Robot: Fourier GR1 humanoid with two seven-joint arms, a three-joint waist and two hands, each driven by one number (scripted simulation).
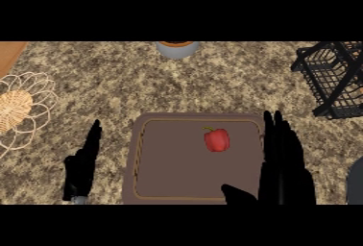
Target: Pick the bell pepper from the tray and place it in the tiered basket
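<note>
Nearest the viewer, the robot's black right hand [285, 166] rises from the lower edge of the head view, its long fingers straight and held side by side, pointing away toward the far side of the counter. Its thumb juts out to the left, over the near right corner of the flat brown rectangular tray with a thin tan inner border [164, 163]. The fingers lie along and over the tray's right edge, and they hold nothing.

On the other side of the tray, the black left hand [83, 166] stands on the counter's surface, seen edge-on, fingers straight and close together, pointing away as well. It is just beside the tray's left edge, apart from it, and empty.

A small red bell pepper with a green stem [217, 140] lies on the tray, in its right half and toward the far side. It sits left of the right hand's fingers, with a strip of brown tray wider than the pepper showing between them; neither hand touches it.

Farther away, at the right edge, a black wire tiered basket [332, 77] stands on the speckled beige and brown granite counter [127, 86], well apart from the tray. At the left edge lies a pale wire bowl with petal-shaped loops and a woven tan centre [21, 108]. At the far middle, a grey round pot with an orange inside [177, 48] is cut off by the view's upper limit.
</note>
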